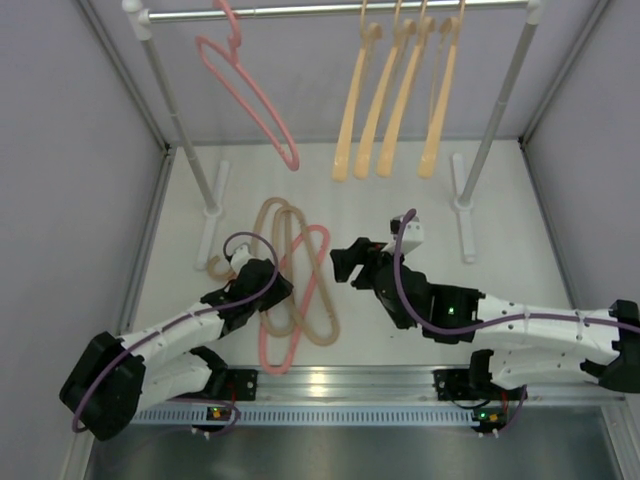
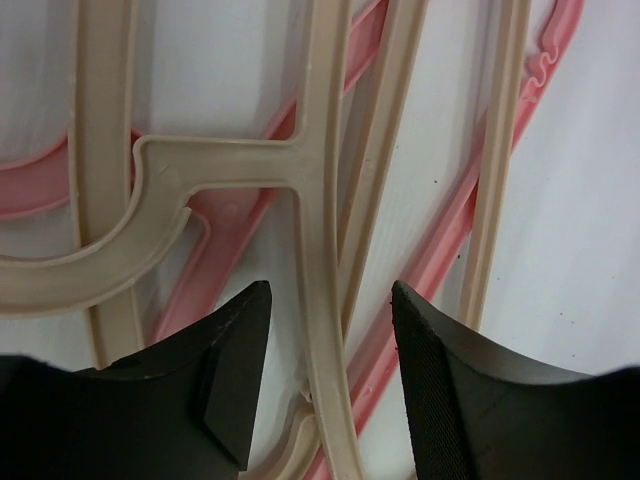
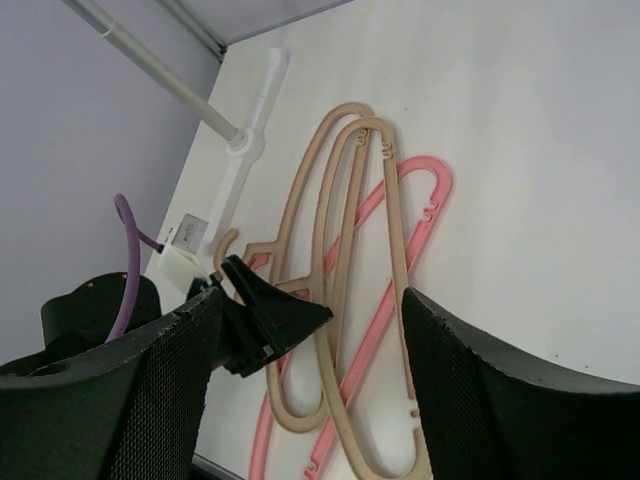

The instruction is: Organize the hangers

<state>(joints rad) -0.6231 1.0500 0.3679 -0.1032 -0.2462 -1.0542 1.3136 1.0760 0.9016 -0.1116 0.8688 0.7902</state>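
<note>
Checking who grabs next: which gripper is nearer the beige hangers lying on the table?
Left. The left gripper sits low over the beige hangers, its open jaws straddling one bar. The right gripper hangs open off to the pile's right, apart from it.

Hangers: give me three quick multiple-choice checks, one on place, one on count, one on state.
1. The beige hangers are: A hanging up; B flat on the table; C propped against a post.
2. Peach-orange hangers on the rail: A two; B three; C four.
3. The left fingers are: A open astride a beige bar; B shut on a pink hanger; C out of view.
Answers: B, they lie piled on the tabletop; C, four hang side by side; A, gaps show beside the bar.
</note>
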